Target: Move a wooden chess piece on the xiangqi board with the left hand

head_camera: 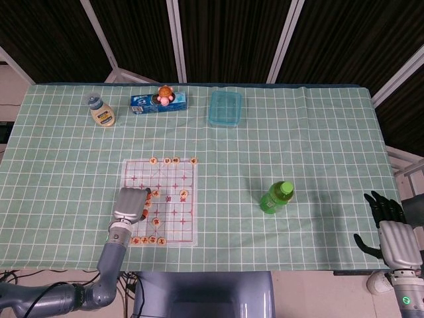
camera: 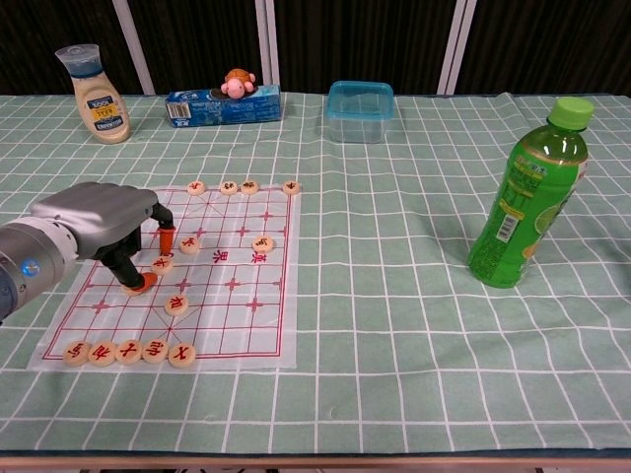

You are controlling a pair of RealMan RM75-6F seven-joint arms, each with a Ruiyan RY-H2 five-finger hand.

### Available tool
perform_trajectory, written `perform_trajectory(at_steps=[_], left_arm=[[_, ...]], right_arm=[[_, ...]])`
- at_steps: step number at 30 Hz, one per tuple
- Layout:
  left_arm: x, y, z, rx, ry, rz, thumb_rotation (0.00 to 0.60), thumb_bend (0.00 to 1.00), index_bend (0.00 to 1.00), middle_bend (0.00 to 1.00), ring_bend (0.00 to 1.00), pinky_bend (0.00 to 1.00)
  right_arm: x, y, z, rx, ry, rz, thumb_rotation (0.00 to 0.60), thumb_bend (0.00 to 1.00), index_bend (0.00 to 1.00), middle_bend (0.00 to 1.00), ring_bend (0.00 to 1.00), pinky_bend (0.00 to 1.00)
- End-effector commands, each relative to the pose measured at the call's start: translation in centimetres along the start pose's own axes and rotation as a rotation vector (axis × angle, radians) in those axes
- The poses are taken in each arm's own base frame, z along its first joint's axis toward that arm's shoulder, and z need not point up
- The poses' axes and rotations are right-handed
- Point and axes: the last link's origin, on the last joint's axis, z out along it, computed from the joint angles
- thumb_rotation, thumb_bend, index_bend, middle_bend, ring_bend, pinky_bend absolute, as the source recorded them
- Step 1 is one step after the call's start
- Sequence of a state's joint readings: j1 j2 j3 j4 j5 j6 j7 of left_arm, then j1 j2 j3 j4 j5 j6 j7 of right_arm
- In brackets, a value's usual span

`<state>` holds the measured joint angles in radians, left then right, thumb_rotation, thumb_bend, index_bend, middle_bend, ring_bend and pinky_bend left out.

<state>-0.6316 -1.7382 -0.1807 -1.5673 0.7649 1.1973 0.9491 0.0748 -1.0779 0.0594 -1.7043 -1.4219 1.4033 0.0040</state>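
The xiangqi board [head_camera: 173, 211] [camera: 229, 317] lies at the table's front left, with round wooden pieces on it. My left hand [head_camera: 130, 204] [camera: 97, 222] hovers over its left side, fingers curled downward. In the chest view its thumb tip touches one piece [camera: 134, 289], and a fingertip [camera: 166, 241] stands just behind another piece [camera: 163, 264], which lies between the two tips. Nothing is lifted off the board. My right hand [head_camera: 389, 232] hangs over the table's right front corner, fingers spread and holding nothing.
A green bottle [head_camera: 276, 197] [camera: 527, 197] stands right of the board. Along the far edge are a dressing bottle [head_camera: 102, 111] [camera: 94, 94], a blue box with a toy on it [head_camera: 158, 101] [camera: 222, 103] and a clear blue container [head_camera: 224, 108] [camera: 360, 99].
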Motion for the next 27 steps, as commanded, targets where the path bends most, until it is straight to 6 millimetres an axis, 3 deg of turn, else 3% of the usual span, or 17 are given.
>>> perform_trajectory(at_steps=[1,27], left_arm=[[-0.08,0.0,0.02,0.0,-0.003,0.001,0.6,0.27,0.44,1.0,1.0,0.99],[-0.62,0.2,0.21,-0.005,-0.005,-0.005,0.6,0.31,0.45,1.0,0.99,0.99]], right_arm=[[0.01,0.01,0.0,0.0,0.0,0.001,0.6,0.36,0.0,0.0,0.0,0.0],[0.01,-0.1,-0.17,0.002,-0.008,0.018,0.6,0.36,0.0,0.0,0.0,0.0]])
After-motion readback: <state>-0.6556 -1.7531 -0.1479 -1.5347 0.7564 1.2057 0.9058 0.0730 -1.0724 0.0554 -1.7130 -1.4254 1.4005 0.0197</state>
